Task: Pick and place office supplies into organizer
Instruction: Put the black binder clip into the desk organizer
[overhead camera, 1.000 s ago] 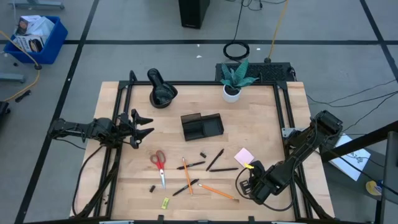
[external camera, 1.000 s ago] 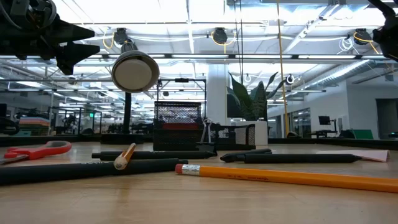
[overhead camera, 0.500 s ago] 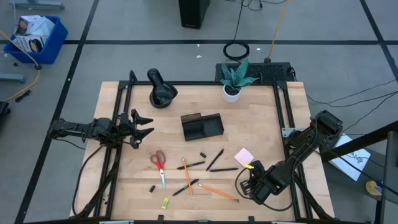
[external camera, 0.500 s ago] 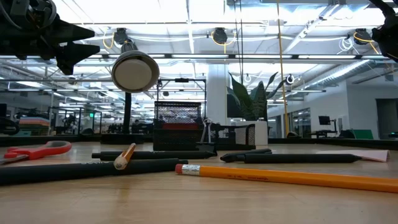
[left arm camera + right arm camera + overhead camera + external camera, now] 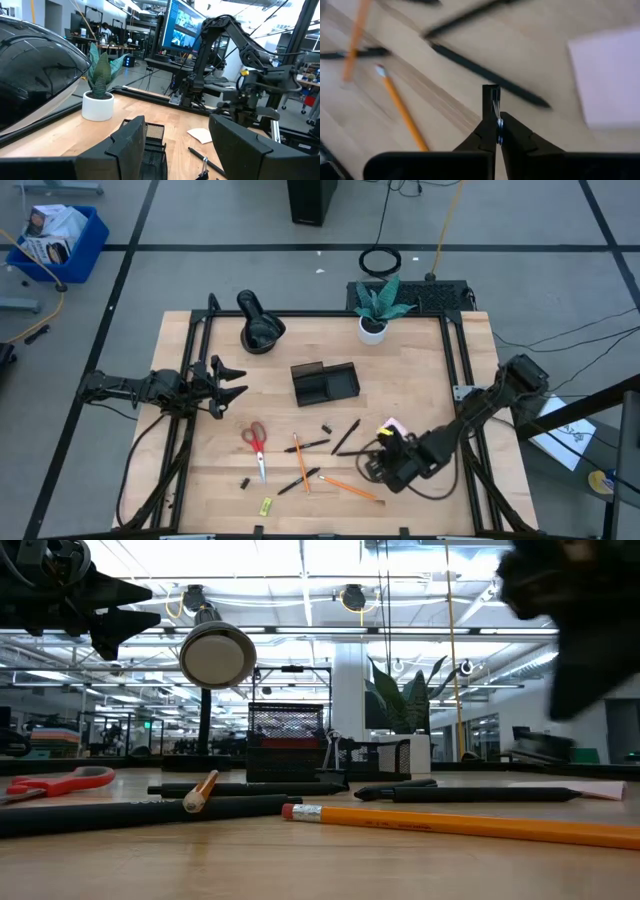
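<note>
My right gripper (image 5: 496, 107), fingers pinched together on a small binder clip, hangs over the loose supplies: a thin black pen (image 5: 487, 75) just ahead, the pink square sticky-note pad (image 5: 610, 75) beside. Descending shut, I'd knock the pen aside. The black divided organizer tray (image 5: 324, 382) sits well beyond.

Supplies (image 5: 300, 458) scattered flat; organizer (image 5: 325, 383) upright
</note>
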`<state>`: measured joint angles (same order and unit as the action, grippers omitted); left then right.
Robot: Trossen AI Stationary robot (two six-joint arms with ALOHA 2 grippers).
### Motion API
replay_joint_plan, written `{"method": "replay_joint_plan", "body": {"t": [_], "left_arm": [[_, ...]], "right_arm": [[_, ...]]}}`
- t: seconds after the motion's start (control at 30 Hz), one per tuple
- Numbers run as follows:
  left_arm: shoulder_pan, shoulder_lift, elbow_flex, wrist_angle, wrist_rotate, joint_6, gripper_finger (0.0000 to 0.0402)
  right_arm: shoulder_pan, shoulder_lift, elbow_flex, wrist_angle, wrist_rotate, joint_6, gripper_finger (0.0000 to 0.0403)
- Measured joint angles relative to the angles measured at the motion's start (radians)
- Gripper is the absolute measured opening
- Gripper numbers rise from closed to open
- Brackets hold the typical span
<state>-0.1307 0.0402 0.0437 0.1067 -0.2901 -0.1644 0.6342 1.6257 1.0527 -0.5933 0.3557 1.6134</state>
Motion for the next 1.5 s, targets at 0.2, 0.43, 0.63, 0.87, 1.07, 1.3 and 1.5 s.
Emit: {"method": "replay_joint_plan", "body": {"t": [0.2,0.43,0.63,0.87,1.07,1.3,1.5], "left_arm": [[0.000,0.000,0.000,0.000,0.000,0.000,0.0225],[0.000,0.000,0.000,0.000,0.000,0.000,0.0225],[0.000,0.000,0.000,0.000,0.000,0.000,0.0225],[0.000,0.000,0.000,0.000,0.000,0.000,0.0225],[0.000,0.000,0.000,0.000,0.000,0.000,0.0225],[0.000,0.000,0.000,0.000,0.000,0.000,0.0225],[0.000,0.000,0.000,0.000,0.001,0.000,0.0225]], "right_arm": [[-0.113,0.000,0.000,0.181,0.014,-0.254,0.0004],[-0.245,0.000,0.000,0.281,0.005,-0.489,0.0003],[-0.352,0.000,0.000,0.283,-0.019,-0.614,0.0003],[-0.469,0.000,0.000,0.366,-0.032,-0.732,0.0003],[-0.547,0.000,0.000,0.469,-0.099,-0.832,0.0004],[-0.616,0.025,0.000,0.478,-0.151,-0.849,0.0004],[-0.628,0.130,0.036,0.515,-0.229,-0.859,0.0004]]}}
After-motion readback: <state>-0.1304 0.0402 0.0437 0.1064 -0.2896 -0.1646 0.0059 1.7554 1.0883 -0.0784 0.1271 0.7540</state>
